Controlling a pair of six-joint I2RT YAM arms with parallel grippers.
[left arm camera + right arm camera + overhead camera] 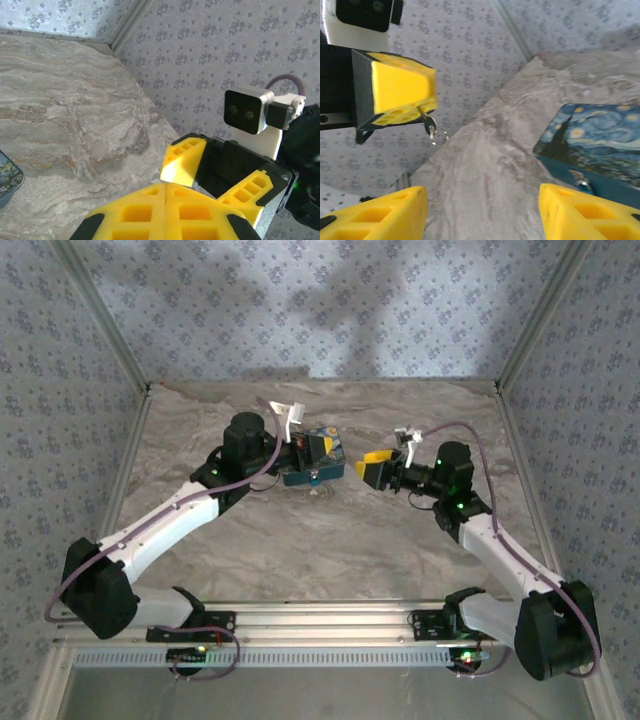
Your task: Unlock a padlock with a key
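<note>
— So, where is the padlock (pixel 580 181)?

— On the front wall of the starry-night tin (pixel 600 135). It is a small metal piece, low down and partly behind a yellow finger in the right wrist view. I cannot tell whether its shackle is fastened.

— And the tin?

— Flat on the marbled tabletop (pixel 490 165), about mid-width and toward the far side, painted lid facing up.

— Who has the key (pixel 426 121)?

— The left tool (pixel 417 106). Its yellow fingers are pressed together on one end of the key. The rest sticks out of the tips, with a thin key ring (pixel 440 136) hanging from it. From above, this tool's fingertips sit over the tin's right part.

— What about the right tool (pixel 481 192)?

— Its fingers stand wide apart with nothing between them. It is to the right of the tin, near it but apart, facing the left tool.
</note>
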